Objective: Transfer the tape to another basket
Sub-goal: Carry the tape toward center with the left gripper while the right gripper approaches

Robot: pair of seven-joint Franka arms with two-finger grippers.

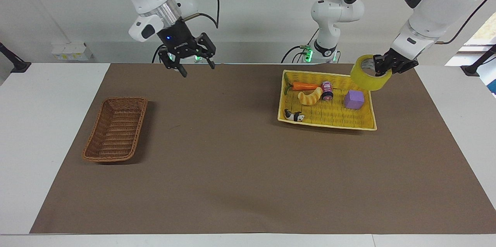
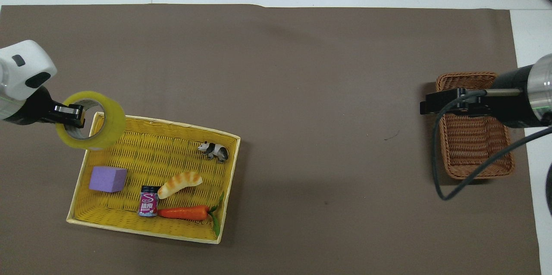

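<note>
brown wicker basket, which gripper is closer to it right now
Right. The right gripper hangs open, nearer the brown wicker basket; the left gripper holds the tape over the yellow basket.

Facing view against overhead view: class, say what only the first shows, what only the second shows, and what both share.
Only the facing view shows the arms' bases.

Only the overhead view looks straight down into the tape's core.

Both show the left gripper shut on the tape, raised over a corner of the yellow basket, with the cube, croissant, jar, carrot and panda inside, and the brown basket holding nothing.
</note>
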